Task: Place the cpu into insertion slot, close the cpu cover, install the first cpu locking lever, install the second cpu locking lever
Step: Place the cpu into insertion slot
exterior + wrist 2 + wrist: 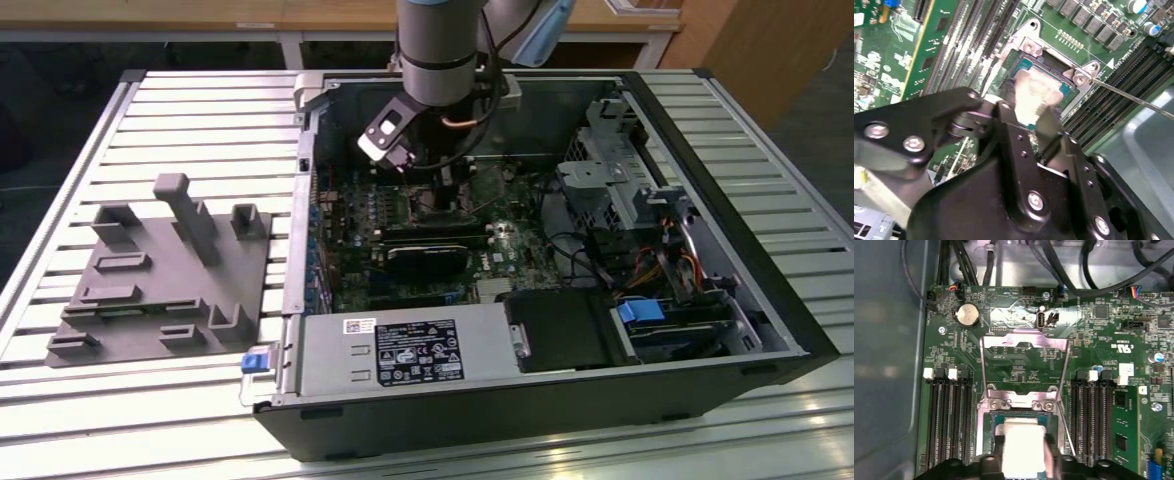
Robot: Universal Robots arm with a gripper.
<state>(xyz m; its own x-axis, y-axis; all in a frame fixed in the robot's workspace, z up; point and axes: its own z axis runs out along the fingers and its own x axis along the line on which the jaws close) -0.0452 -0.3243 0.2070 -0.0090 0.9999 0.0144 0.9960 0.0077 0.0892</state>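
Currently the small, flat, square cpu (1021,440) with its silvery-beige metal top lies between the open fingers of the end effector (1027,117), in the dark square insertion slot (1048,61), and is judged light, rigid and fragile underneath.

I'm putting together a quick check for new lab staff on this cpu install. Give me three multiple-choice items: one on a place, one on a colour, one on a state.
1. Where is the cpu? A at the insertion slot, at the gripper's tip; B on a memory slot; C outside the case.
2. What colour is the circuit board around the slot? A blue; B green; C red.
3. How is the cpu cover? A shut over the cpu; B taken off; C open, hinged back from the slot.
Key: 1 A, its pale top sits within the slot's rim in both wrist views; 2 B, the board is green; 3 C, the frame stands clear of the slot in the first wrist view.
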